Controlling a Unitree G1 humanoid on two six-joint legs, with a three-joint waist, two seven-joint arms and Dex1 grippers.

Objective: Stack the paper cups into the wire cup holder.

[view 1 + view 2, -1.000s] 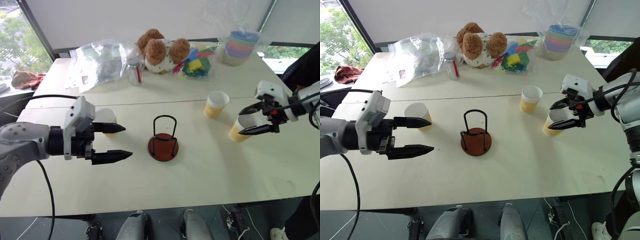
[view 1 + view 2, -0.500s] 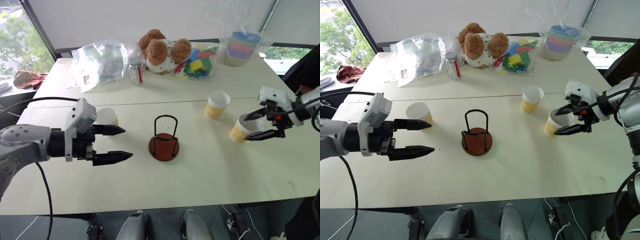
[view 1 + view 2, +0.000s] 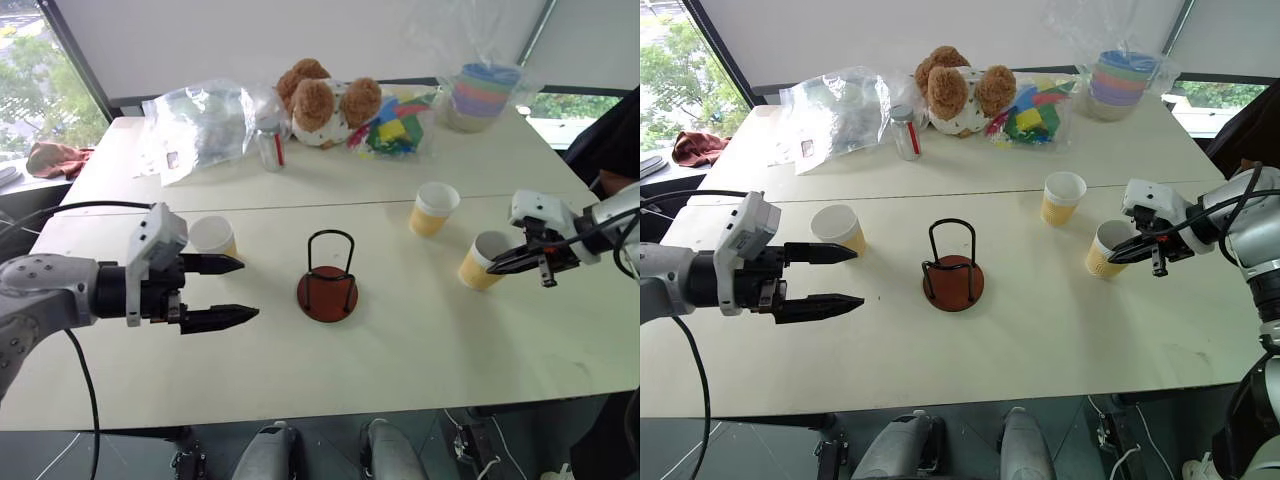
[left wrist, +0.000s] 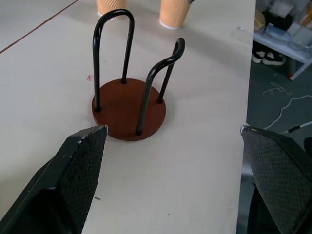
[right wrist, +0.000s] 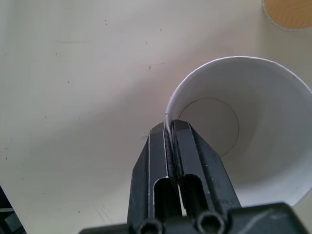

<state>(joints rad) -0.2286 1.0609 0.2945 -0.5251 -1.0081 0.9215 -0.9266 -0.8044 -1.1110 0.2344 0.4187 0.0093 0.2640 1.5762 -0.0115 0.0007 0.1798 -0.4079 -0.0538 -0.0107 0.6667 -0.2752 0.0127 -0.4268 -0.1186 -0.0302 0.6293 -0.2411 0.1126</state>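
Landmark = wire cup holder: round reddish-brown disc base w/ two thin black wire loops standing upright, sitting mid-table on the matte cream tabletop. Three tapered paper cups, pale yellow-tan ribbed outside, smooth white inside w/ rolled white rims: one cup to the holder's left, upright, just behind the left gripper's far finger; second cup to the holder's right & further back, upright, untouched; third cup further right again, nearer the table's right edge. Right gripper is pinched tight on that third cup's thin wall at the rim, one black finger inside, one outside, paper squeezed between them; cup base appears to rest on the table. Left gripper sits left of the holder, its two black textured fingers spread wide, grasping nothing, pointed toward the holder, near but apart. Behind the holder at the table's back: brown fuzzy plush toy, crinkly clear plastic bag, stack of pastel bowls in clear wrap.
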